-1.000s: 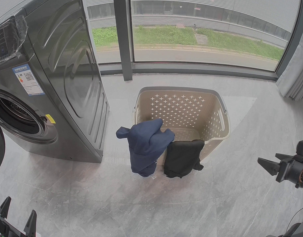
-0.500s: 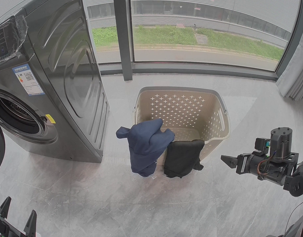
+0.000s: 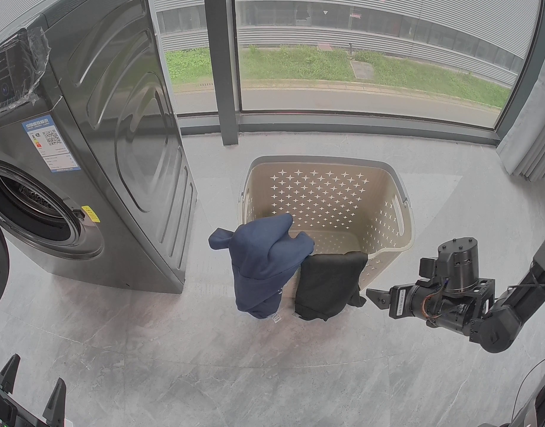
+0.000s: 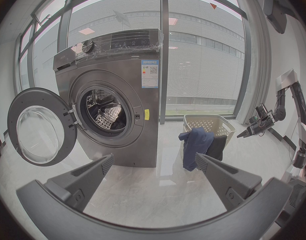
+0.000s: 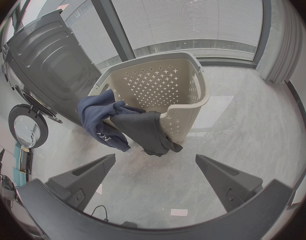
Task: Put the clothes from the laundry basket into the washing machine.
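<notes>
Approach step: right claw [image 3: 379, 299] hangs open near black garment [image 3: 329, 283], draped with navy garment [image 3: 262, 262] over laundry basket [image 3: 406, 220] rim. Next move, likely: grip cloth, carry to washing machine [image 3: 124, 149]. Left claw [image 3: 37, 370] open.

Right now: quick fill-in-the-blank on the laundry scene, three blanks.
1. The door of the washing machine stands ____.
2. Over the rim of the laundry basket hang a blue garment and a ____ one.
3. The right claw is open and holds ____.
Missing words: open; black; nothing.
</notes>
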Controlling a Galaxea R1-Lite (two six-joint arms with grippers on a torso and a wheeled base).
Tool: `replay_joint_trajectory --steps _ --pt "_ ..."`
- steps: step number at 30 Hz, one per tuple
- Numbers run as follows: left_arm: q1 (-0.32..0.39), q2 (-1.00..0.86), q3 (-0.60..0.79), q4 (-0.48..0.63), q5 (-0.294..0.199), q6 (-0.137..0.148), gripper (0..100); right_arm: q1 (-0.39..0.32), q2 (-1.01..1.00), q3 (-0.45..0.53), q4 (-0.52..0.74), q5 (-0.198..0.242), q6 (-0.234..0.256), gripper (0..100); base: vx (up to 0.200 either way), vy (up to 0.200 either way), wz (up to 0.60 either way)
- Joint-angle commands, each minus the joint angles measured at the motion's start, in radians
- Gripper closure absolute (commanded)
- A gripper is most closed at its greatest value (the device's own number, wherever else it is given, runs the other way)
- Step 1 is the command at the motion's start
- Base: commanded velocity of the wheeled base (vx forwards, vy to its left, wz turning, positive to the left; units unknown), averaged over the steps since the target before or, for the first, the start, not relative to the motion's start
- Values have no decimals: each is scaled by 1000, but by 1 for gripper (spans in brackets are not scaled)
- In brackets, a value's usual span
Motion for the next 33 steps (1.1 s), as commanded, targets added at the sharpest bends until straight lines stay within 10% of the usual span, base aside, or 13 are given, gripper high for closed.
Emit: replay_joint_trajectory --steps 1,33 --pt "0 -16 16 0 0 0 0 30 119 -46 -37 1 1 0 0 0 0" --pt "-1 -15 16 0 0 -3 0 108 471 -434 -45 34 1 0 0 0 0"
